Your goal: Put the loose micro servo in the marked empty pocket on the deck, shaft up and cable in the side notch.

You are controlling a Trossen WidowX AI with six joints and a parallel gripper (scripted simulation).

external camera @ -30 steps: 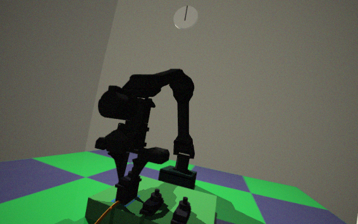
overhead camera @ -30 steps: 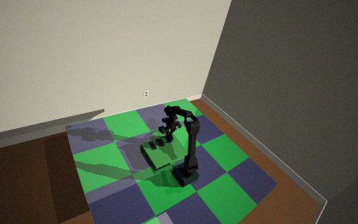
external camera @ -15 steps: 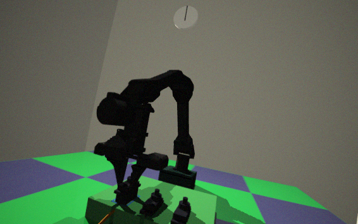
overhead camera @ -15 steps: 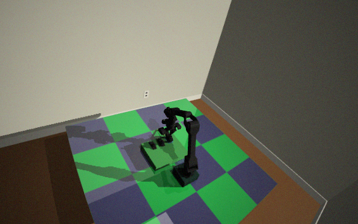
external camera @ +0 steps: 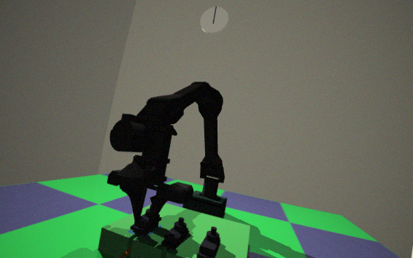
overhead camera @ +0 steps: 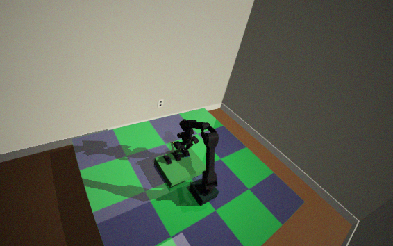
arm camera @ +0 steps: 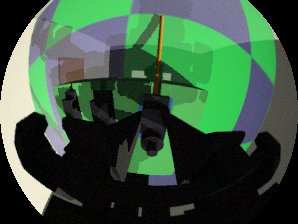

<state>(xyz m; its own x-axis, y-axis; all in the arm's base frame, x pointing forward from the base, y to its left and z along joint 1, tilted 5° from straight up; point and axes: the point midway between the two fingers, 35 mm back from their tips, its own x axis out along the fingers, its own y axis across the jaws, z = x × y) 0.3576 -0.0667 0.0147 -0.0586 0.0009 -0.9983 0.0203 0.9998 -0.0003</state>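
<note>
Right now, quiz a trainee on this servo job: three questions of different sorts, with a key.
1. True or false: the gripper is open and holds nothing.
2. How many other servos stand on the deck beside the gripped one?
3. Multiple choice: the gripped servo is A) high above the deck, B) low at the deck's corner, C) lying on the floor mat.

Key:
1. False; it is shut on the servo.
2. Two; the second stands to the right in the exterior view.
3. B; whether it is fully seated cannot be told.
</note>
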